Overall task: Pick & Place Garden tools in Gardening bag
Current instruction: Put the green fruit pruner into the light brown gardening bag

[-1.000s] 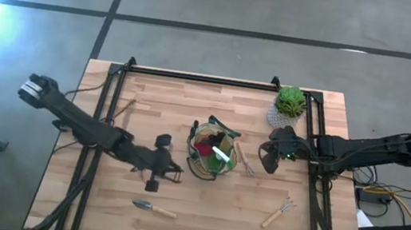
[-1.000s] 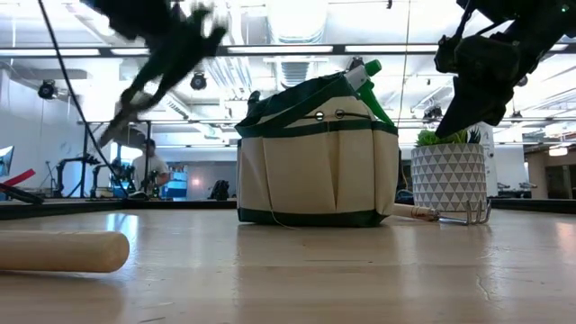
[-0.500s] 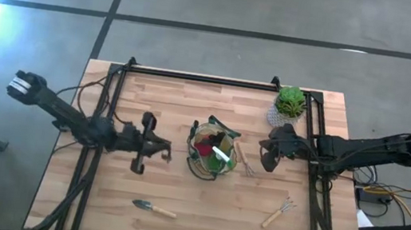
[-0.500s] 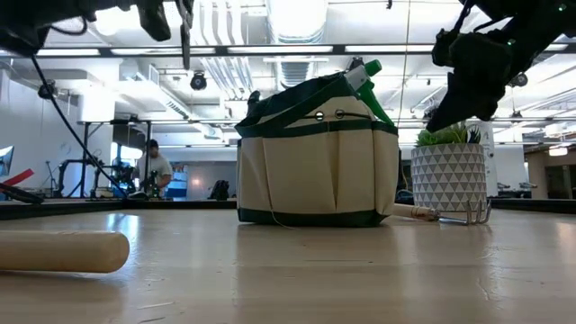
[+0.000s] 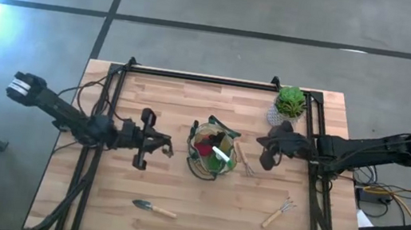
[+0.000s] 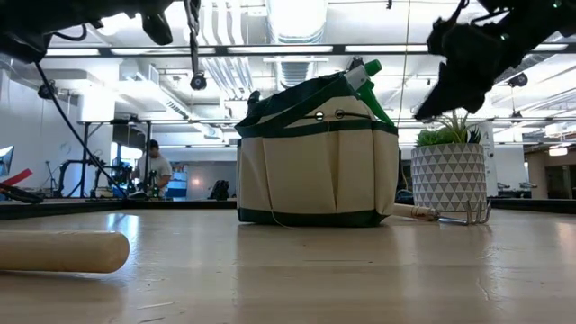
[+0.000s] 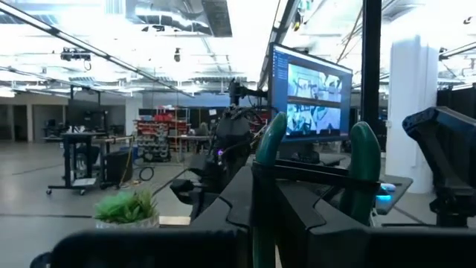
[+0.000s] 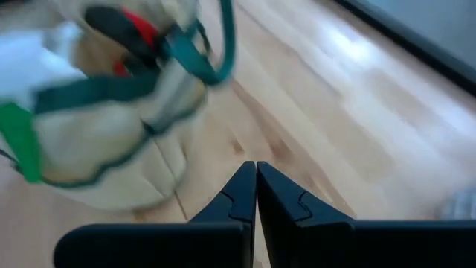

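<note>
The beige gardening bag [image 5: 213, 150] with green trim stands mid-table, also in the low view [image 6: 317, 153]. A red piece and a green spray bottle [image 6: 364, 74] stick out of it. My left gripper [image 5: 157, 146] hovers left of the bag, shut on pruners with green handles [image 7: 272, 145]. My right gripper [image 8: 256, 176] hangs shut and empty to the right of the bag [image 5: 266, 157]. A trowel [image 5: 154, 208] and a fork [image 5: 279, 212] lie flat on the table near its front. A second fork [image 5: 245, 162] lies beside the bag. My left gripper has the pruners pinched between its two fingers by the dark part [image 7: 297, 205] below the two green handles. The fingers slant upward from the table's left. The handles stick out beyond the fingertips. The pruners are lifted clear of the table.
A green plant in a white pot [image 5: 290, 103] stands at the far right, close behind my right gripper. A black frame [image 5: 203, 77] runs along the table's far edge and down both sides. Bare wood lies between the trowel and the bag.
My left gripper has risen from low beside the bag and gone a little toward the table's far edge. It has tipped from pointing down to pointing above level, carrying the pruners clear of the table. My right gripper has tipped up a little in place.
</note>
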Controlling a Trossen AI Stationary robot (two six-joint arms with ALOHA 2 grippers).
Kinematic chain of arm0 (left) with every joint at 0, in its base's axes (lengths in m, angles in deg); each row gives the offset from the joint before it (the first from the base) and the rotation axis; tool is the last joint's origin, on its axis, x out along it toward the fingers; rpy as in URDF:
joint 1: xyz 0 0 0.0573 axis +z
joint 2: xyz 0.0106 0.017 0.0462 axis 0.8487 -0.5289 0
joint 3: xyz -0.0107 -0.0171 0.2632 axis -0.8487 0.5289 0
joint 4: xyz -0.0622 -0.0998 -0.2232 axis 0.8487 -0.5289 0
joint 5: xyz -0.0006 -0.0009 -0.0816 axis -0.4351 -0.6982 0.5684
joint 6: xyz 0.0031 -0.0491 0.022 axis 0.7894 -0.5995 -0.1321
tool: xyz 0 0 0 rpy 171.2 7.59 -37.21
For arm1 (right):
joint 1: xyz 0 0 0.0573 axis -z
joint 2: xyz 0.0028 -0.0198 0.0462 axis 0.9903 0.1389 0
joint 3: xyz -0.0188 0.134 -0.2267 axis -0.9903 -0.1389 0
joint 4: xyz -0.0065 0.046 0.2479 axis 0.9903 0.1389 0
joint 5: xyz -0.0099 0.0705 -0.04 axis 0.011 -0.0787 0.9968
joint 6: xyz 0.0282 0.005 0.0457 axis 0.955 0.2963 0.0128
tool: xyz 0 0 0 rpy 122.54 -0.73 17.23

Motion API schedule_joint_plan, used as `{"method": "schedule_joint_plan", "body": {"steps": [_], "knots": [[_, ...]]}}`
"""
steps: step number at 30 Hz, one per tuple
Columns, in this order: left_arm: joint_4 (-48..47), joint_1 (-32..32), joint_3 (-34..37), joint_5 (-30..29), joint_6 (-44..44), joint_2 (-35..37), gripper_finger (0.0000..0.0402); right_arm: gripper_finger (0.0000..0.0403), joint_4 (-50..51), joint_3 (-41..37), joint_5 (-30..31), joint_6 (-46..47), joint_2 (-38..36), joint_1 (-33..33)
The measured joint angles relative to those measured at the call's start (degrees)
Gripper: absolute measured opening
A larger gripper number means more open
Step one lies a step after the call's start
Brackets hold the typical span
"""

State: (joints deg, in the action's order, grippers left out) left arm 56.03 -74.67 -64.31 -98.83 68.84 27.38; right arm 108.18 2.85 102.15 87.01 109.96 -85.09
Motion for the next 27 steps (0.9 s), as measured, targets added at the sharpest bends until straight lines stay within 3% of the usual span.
{"method": "schedule_joint_plan", "body": {"steps": [6,12,23,27], "knots": [[-0.2,2.7,-2.8,0.0,0.5,-1.5,0.0027,0.0008,-8.5,0.0,-0.2,-6.0,0.0,0.0],[-6.4,6.1,-8.9,1.2,0.5,-5.7,0.0027,0.0008,-8.7,0.0,-0.3,-6.1,0.0,0.0],[-8.6,14.1,-22.8,11.7,-0.1,-21.8,0.0027,0.0008,-9.6,0.0,-0.4,-9.2,0.0,0.0],[-8.7,17.1,-26.3,18.1,-2.8,-25.5,0.0027,0.0008,-10.7,0.0,-0.4,-10.4,0.0,0.0]]}}
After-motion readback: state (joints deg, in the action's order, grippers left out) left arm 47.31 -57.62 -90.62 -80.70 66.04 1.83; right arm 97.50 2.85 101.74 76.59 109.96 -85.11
